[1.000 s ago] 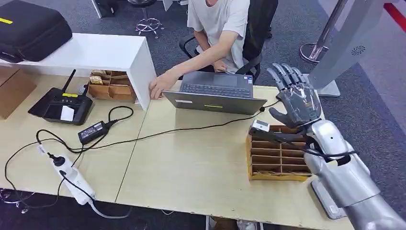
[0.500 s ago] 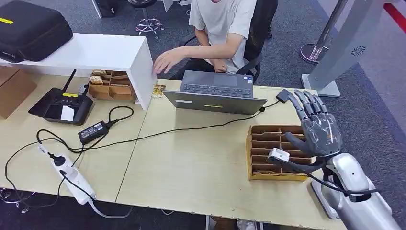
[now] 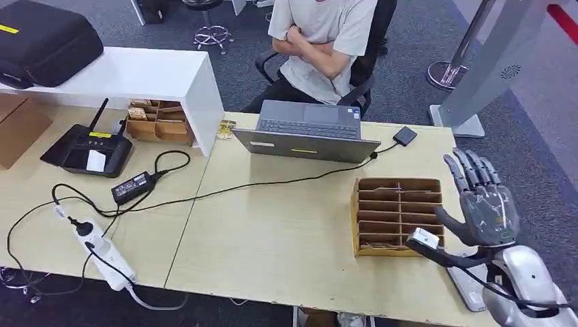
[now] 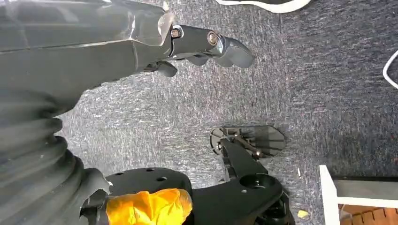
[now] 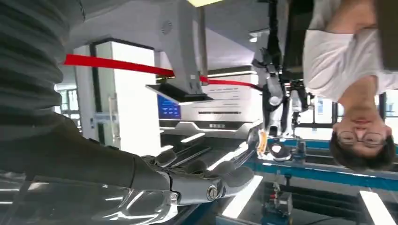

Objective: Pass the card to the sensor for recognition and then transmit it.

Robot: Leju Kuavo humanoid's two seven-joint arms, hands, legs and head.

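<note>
Since the right hand [image 3: 485,212] holds nothing and its fingers are spread wide, no card is being carried right now. It hovers just past the right side of the brown slot box [image 3: 398,216], above the table [image 3: 286,231] edge. The left hand [image 4: 206,44] hangs down over the grey floor, and it is hard to tell if it is spread or curled.

A small yellow-brown thing [image 3: 226,129] lies by the corner of the white shelf [image 3: 136,73], near the laptop [image 3: 307,133]. It may be the card, but it is too small to be sure. The person [image 3: 320,41] sits behind the laptop with arms folded.

It looks like a pause with no card in hand. A new pass would need the right hand to pinch a card, then bring it over the little black sensor [image 3: 405,135] beside the laptop.
</note>
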